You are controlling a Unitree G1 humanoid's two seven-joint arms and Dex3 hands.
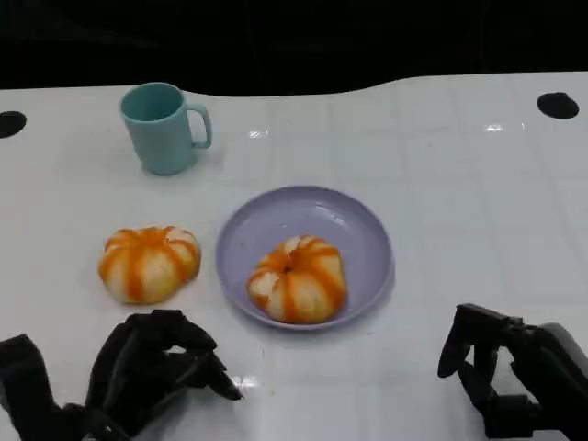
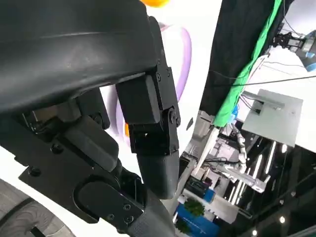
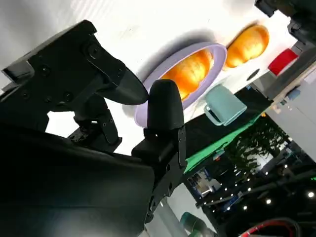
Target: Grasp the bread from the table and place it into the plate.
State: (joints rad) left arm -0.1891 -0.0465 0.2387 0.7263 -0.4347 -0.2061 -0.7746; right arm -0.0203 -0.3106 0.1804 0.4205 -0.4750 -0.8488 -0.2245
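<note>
item: two orange-striped bread rolls are being shown in the head view; one bread roll [image 1: 298, 278] is lying inside the lilac plate [image 1: 363, 230] at frame centre, so that part of the task is being judged as met, while the second bread roll [image 1: 149, 263] is being left on the white table [image 1: 478, 202] at left centre, just beside the plate's rim but apart from it. item: a teal mug [image 1: 163, 127] is being kept upright in the upper left, well apart from the plate. item: the left hand [image 1: 152, 367] is being held low at lower left, near the table roll, fingers curled inward with nothing in them. item: the right hand [image 1: 505, 372] is being held at lower right, fingers bent and closed, nothing being gripped.
</note>
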